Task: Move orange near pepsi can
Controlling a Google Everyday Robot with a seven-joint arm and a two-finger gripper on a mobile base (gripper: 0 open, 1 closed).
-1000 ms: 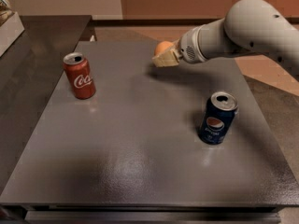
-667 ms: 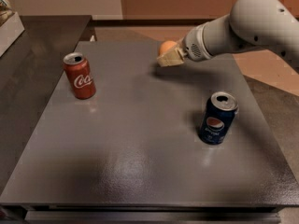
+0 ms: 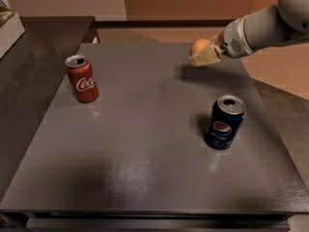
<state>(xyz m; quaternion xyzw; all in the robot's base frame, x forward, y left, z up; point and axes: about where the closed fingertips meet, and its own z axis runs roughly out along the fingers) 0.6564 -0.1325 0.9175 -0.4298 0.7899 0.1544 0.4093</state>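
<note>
Orange [image 3: 199,46] clamped between gripper [image 3: 198,52] fingers [image 3: 203,58], held off the bench [image 3: 145,173].
The pepsi can [image 3: 223,123] is seen below-right of the fingers, well apart.

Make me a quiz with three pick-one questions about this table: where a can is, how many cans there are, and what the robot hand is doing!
1. Where on the table is the red Coca-Cola can?
A) left side of the view
B) right side
C) middle

2. How many cans stand there?
A) one
B) two
C) three

3. What is the gripper doing?
A) holding the orange above the table's far side
B) pushing a can
C) hanging empty

Answers:
1 A: it stands left, and the pepsi can stands right.
2 B: one is red, one is navy.
3 A: the gripper is shut on the orange.
</note>
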